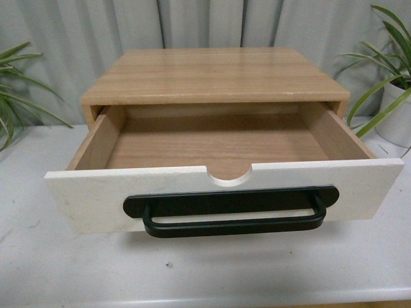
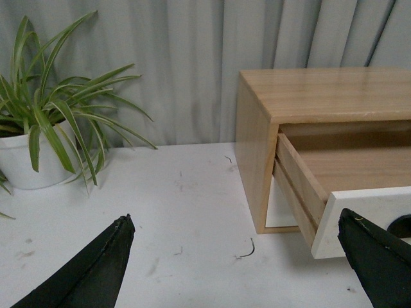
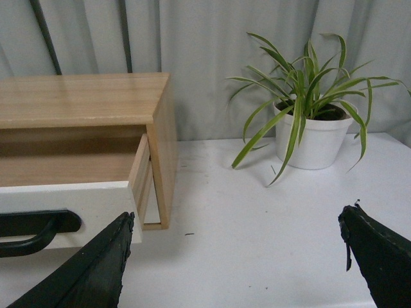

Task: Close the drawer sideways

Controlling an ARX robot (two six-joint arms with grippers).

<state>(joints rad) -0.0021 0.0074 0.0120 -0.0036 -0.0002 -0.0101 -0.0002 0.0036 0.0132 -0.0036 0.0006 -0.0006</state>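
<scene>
The drawer [image 1: 96,196] stands pulled far out of its light wood cabinet [image 1: 215,74]. Its white front has a long black bar handle [image 1: 231,215] and a semicircular notch [image 1: 229,174] in the top edge; the wood inside holds nothing. Neither arm shows in the front view. My left gripper [image 2: 234,247] is open over the table beside the drawer's left end [image 2: 359,215], one fingertip [image 2: 372,256] just in front of the white front. My right gripper [image 3: 234,247] is open beside the drawer's right end [image 3: 70,202], one fingertip [image 3: 96,263] close to the front's corner.
A white table [image 1: 205,269] carries the cabinet. A potted plant [image 2: 38,135] stands at the back left and another potted plant [image 3: 308,115] at the back right. A grey curtain [image 1: 212,25] hangs behind. Small bits of debris [image 2: 247,250] lie on the table.
</scene>
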